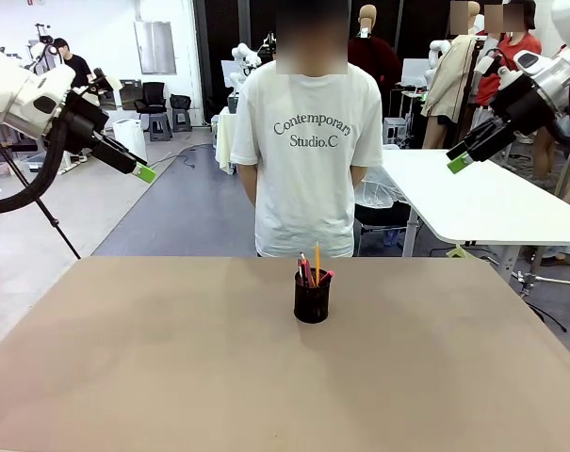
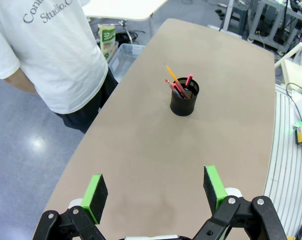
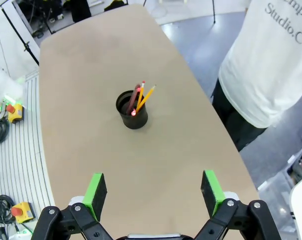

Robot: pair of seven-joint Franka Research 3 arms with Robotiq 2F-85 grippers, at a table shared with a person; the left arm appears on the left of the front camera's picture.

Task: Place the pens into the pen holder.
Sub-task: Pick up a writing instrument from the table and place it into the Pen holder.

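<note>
The pens (image 1: 310,268) stand in the holder (image 1: 312,298) mid-table, at least four; the job looks done; left gripper (image 2: 155,192) and right gripper (image 3: 154,192) hang spread and empty, well above; a careless sweep could topple the holder.

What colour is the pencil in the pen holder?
Yellow-orange; the pencil shows best in the right wrist view, leaning out of the black pen holder.
</note>
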